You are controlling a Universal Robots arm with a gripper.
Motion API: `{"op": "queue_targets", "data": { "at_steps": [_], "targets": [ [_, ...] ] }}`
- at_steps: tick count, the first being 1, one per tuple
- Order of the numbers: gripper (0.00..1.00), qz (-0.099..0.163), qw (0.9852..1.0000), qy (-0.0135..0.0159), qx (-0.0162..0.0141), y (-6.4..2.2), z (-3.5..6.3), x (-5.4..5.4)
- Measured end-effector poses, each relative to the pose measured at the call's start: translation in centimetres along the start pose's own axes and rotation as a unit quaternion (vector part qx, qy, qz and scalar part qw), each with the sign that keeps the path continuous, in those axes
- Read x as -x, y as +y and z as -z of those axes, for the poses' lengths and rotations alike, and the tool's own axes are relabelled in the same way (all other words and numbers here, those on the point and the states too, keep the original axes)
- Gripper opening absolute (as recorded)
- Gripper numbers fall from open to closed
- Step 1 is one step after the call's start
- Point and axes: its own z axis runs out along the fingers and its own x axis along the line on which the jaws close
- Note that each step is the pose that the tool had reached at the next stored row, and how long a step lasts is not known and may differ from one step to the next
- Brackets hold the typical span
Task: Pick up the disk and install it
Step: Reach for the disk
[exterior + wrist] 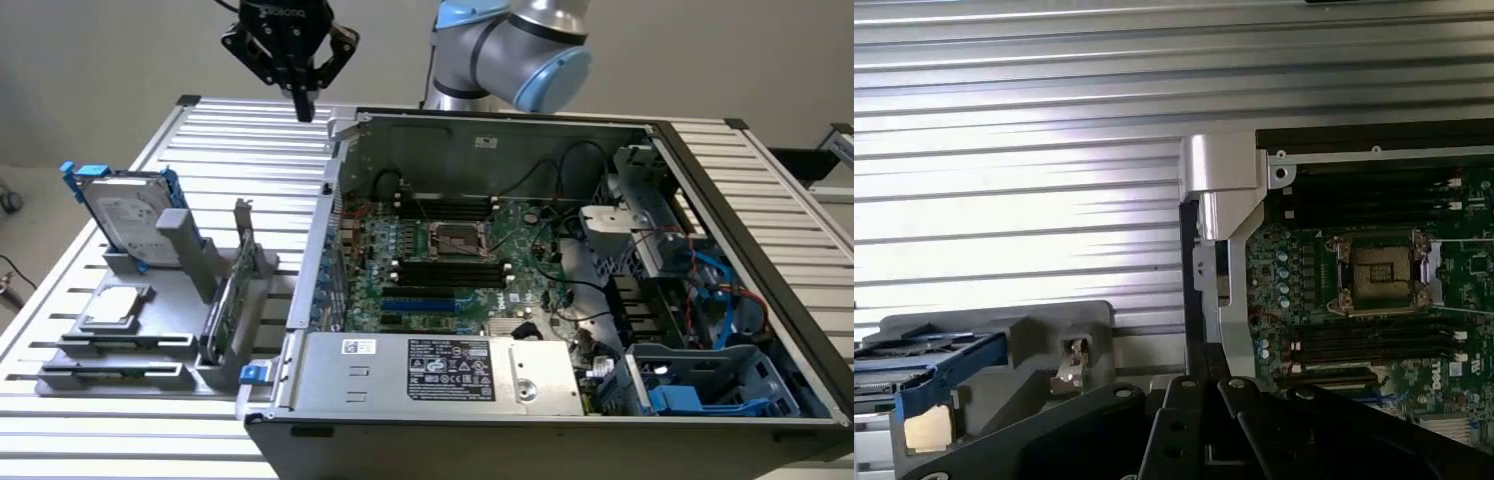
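Observation:
The disk (124,214), a silver-grey drive with a white label and blue rails, stands on edge in a grey holder (134,330) at the exterior view's left. My gripper (304,100) hangs shut and empty above the table, beyond the far left corner of the open computer case (350,180), well above and behind the disk. In the wrist view the disk's blue rail (939,368) shows in the holder (1044,345), beside my dark shut fingers (1199,420).
The case holds a motherboard (454,260), a power supply (441,370) at the front and a blue drive bay (701,385) at the exterior view's right. A green card (230,290) and a small silver chip (114,305) share the holder. The slatted table (240,150) surrounds everything.

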Motion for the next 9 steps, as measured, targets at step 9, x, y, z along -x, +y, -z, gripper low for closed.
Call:
{"op": "queue_targets", "data": {
  "at_steps": [9],
  "targets": [
    [0.11,0.0,1.0,0.0027,-0.0002,0.2,-0.44,-4.1]
  ]
}}
